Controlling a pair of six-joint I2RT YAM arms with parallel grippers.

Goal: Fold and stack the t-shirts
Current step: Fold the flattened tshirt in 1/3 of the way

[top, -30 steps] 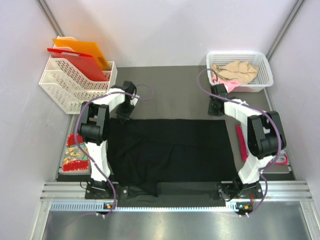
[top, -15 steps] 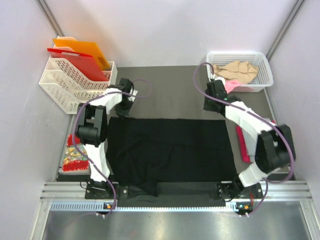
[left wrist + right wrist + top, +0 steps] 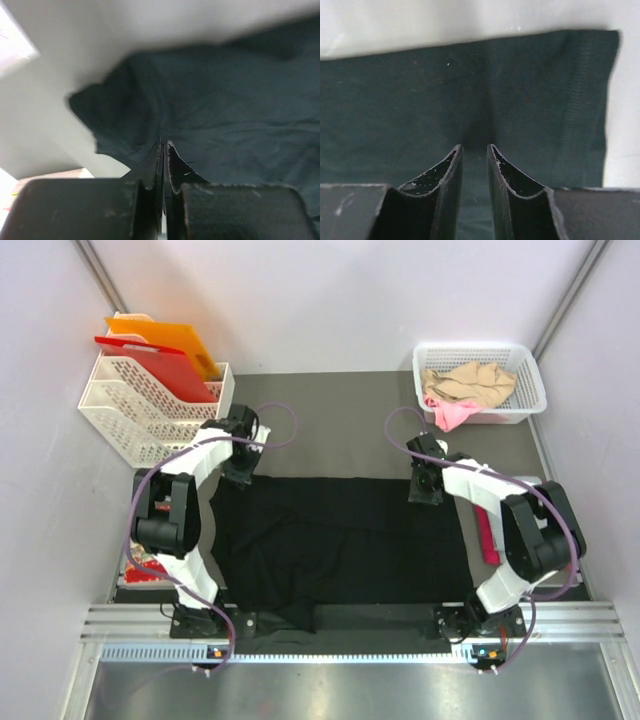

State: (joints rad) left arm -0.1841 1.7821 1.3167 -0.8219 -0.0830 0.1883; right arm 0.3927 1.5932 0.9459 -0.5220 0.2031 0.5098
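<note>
The two arm bases sit on a metal rail along the near edge. Just beyond them lies the near hem of the black t-shirt (image 3: 340, 540), with one flap sagging toward the rail left of centre. The shirt is spread flat across the middle of the tabletop (image 3: 340, 425), wider from side to side than from near to far, and carries shallow creases. To its left, a red patterned card (image 3: 138, 566) lies partly hidden under the left arm.

The left tool (image 3: 163, 145) points down at the shirt's far left corner. In its wrist view the fingers are pressed together with only a hairline slit between them, and their tips are at the cloth's edge. The corner beyond them is rumpled. Whether any cloth is caught in the slit cannot be told.

The right tool (image 3: 473, 148) is at the far edge, close to the right corner. Its fingers stand a little apart and hold nothing. Flat dark cloth shows through the gap, and the stitched side hem runs just to the right. Whether the tips touch the cloth cannot be told.

Past the shirt's far edge the tabletop is bare grey. At the far left a white rack (image 3: 140, 415) holds a red folder (image 3: 170, 370) and an orange folder (image 3: 165, 337), both leaning upright. At the far right a white basket (image 3: 533, 380) holds a crumpled beige t-shirt (image 3: 470, 383). A pink t-shirt (image 3: 453, 414) lies under it and spills over the basket's near rim.
</note>
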